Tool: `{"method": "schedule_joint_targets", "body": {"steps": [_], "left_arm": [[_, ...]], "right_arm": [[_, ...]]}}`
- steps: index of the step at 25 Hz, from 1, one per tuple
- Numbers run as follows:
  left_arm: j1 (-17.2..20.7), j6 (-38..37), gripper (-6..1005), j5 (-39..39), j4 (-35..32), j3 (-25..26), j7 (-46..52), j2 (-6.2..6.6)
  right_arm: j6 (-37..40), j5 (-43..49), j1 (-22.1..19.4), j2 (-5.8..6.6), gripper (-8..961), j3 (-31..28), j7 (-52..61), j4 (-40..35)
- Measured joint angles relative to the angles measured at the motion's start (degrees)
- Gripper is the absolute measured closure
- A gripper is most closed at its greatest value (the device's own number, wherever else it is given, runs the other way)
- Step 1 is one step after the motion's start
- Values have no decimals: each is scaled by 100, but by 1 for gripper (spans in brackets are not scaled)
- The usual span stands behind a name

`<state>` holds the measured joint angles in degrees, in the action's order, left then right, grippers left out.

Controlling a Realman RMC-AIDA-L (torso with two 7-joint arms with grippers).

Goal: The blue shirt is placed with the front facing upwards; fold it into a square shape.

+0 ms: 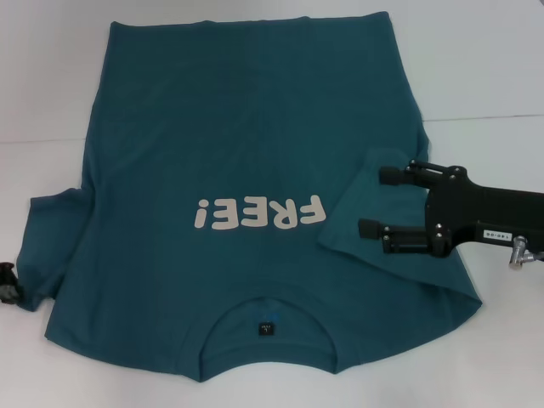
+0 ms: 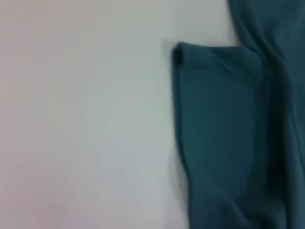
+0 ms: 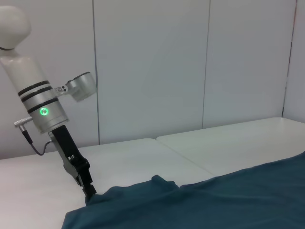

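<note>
The blue shirt (image 1: pixel 238 144) lies flat on the white table, front up, with white "FREE!" lettering (image 1: pixel 259 212) and the neck label (image 1: pixel 267 326) towards me. Its right sleeve (image 1: pixel 374 246) is folded inward over the body. My right gripper (image 1: pixel 374 201) hovers over that folded sleeve, open and holding nothing. My left gripper (image 1: pixel 8 285) is at the outer edge of the left sleeve (image 1: pixel 47 246). In the right wrist view it (image 3: pixel 88 188) points down at the shirt's edge (image 3: pixel 157 183). The left wrist view shows the left sleeve (image 2: pixel 219 133) lying on the table.
The white table (image 1: pixel 493 68) has a seam (image 1: pixel 484 117) running across at the back right. White wall panels (image 3: pixel 152 62) stand behind the table in the right wrist view.
</note>
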<state>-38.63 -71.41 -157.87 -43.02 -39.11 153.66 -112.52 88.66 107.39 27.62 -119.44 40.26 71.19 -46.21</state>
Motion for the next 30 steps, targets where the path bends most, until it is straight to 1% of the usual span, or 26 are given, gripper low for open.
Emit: {"method": "schedule_joint_targets", "body": {"steps": [7, 22, 30], "left_arm": [[37, 327, 964, -241, -69, 41, 78, -16], [104, 1031, 963, -253, -126, 59, 143, -42], [102, 1176, 965, -253, -191, 54, 147, -43]], "right_arm": [[-25, 4, 6, -10, 38, 0, -4, 97], [-116, 18, 26, -9, 38, 0, -75, 292], [-172, 28, 24, -9, 38, 0, -89, 345]]}}
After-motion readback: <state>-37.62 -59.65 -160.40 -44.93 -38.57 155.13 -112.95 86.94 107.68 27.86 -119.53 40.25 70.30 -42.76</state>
